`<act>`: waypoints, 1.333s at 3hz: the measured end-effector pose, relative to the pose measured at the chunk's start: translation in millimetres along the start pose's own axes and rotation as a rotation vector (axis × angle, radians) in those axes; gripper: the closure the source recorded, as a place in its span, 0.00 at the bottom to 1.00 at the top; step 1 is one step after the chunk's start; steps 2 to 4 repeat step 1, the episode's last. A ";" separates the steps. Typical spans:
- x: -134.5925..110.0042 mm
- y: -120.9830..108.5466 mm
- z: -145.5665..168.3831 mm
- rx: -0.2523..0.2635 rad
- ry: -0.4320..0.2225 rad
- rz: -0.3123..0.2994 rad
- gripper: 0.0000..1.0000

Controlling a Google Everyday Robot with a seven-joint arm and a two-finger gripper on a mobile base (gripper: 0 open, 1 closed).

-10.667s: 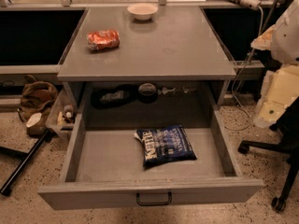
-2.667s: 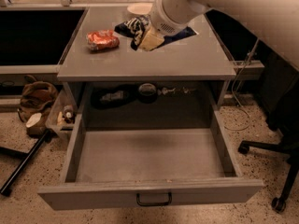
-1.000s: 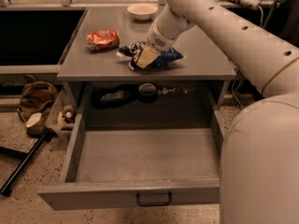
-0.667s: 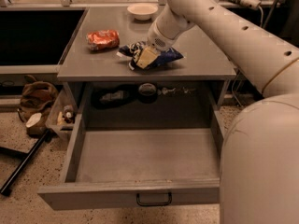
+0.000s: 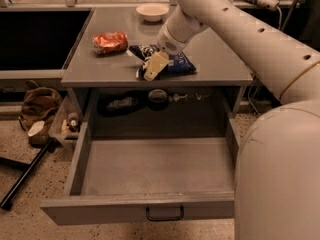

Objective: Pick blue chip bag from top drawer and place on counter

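The blue chip bag (image 5: pixel 178 63) lies flat on the grey counter (image 5: pixel 217 59), near its front edge. My gripper (image 5: pixel 151 69) is down just left of the bag's middle, touching it, with the arm reaching in from the upper right. The top drawer (image 5: pixel 150 166) stands pulled fully out below the counter; a few dark items lie at its back. Its black pull handle (image 5: pixel 165 214) shows on the front panel.
An orange-red snack bag (image 5: pixel 110 41) lies on the counter left of the blue one, and a white bowl (image 5: pixel 152 11) stands at the back. My arm's large casing (image 5: pixel 280 174) fills the lower right. A brown bag (image 5: pixel 37 106) and a black pole (image 5: pixel 25 176) are on the floor at the left.
Within the last second the bag has settled flatter. Further back, the bag was taken from the drawer, carried over the counter and brought down onto it.
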State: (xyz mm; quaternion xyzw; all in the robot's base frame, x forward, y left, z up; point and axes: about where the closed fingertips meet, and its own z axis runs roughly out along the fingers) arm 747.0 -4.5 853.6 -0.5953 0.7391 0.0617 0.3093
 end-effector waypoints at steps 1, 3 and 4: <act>0.0 0.0 0.0 0.000 0.000 0.000 0.00; 0.0 0.0 0.0 0.000 0.000 0.000 0.00; 0.0 0.0 0.0 0.000 0.000 0.000 0.00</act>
